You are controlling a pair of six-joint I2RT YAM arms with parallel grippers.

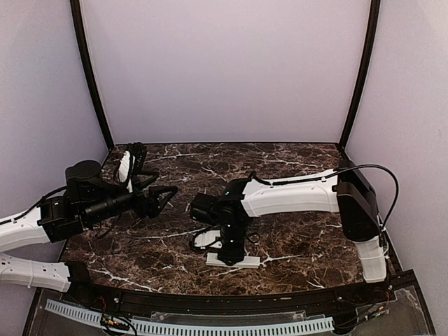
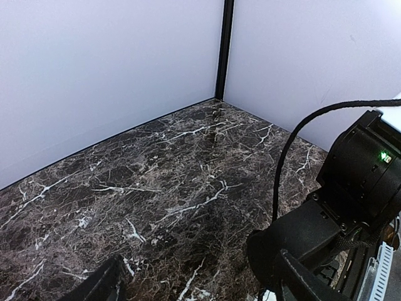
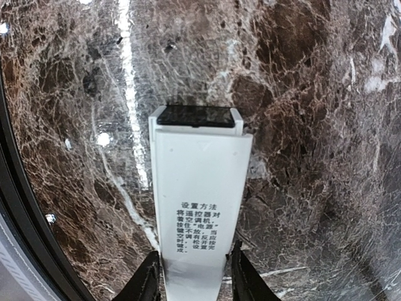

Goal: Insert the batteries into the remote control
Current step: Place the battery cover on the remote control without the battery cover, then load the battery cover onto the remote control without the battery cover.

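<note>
The remote control [image 3: 199, 188], a long white bar with a dark far end and printed text, lies on the marble table; it also shows in the top view [image 1: 241, 263]. My right gripper [image 3: 194, 273] points down at its near end, with one finger on each side, opening around it; it shows in the top view too [image 1: 229, 253]. My left gripper [image 1: 166, 196] hovers open and empty above the table left of centre, and its two fingers are wide apart in the left wrist view [image 2: 200, 285]. No batteries show in any view.
A small flat white camera mount sits on the right gripper. A white and black camera mount sits on the left gripper. The right arm's black wrist [image 2: 357, 182] fills the right of the left wrist view. Walls enclose the marble table [image 1: 294, 238].
</note>
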